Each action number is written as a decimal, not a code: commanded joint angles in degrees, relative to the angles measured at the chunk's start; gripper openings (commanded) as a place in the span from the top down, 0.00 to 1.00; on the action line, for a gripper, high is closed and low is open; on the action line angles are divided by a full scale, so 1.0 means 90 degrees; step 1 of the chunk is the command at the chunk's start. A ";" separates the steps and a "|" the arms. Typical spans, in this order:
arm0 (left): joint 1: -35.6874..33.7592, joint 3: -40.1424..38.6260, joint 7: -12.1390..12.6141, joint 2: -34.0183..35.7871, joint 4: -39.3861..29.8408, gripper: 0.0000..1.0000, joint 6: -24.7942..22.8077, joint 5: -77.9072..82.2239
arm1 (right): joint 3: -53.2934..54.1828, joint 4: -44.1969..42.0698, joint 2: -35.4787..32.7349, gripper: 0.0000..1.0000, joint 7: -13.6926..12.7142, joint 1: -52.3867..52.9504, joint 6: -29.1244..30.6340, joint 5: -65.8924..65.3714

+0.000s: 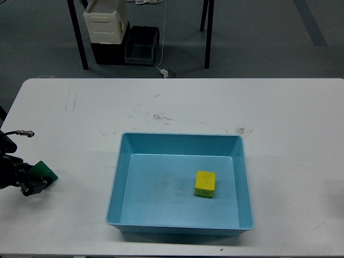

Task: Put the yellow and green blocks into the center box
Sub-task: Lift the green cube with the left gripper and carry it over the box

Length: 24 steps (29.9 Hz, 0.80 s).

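Observation:
A yellow block [205,184] lies inside the light blue box [180,140] at the table's middle, right of the box's centre. A green block [43,172] sits at the far left of the table, well left of the box. My left gripper [33,184] is at that block, its dark fingers closed around the block's near side. The block looks held, at or just above the table top. My right gripper is out of view.
The white table [188,102] spreads around the box. Beyond its far edge stand black table legs [78,37], a cream container [106,21] and a dark bin [141,45] on the grey floor.

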 commanded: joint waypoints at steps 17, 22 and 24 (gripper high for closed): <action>-0.2911 -0.0017 0.0002 0.0874 -0.2192 0.79 0.0181 -0.1750 | 0.0012 0.0000 0.0007 0.00 0.0010 -0.0159 -0.0019 0.0000; -0.3057 -0.0007 0.0002 0.0280 -0.3072 0.79 -0.0842 -0.1098 | 0.0002 -0.0019 0.0007 0.00 0.0010 -0.0159 -0.0019 0.0000; -0.3222 0.0158 0.0002 -0.0188 -0.3112 0.79 -0.0842 -0.0717 | -0.0008 -0.0048 0.0017 0.00 0.0010 -0.0159 -0.0019 0.0000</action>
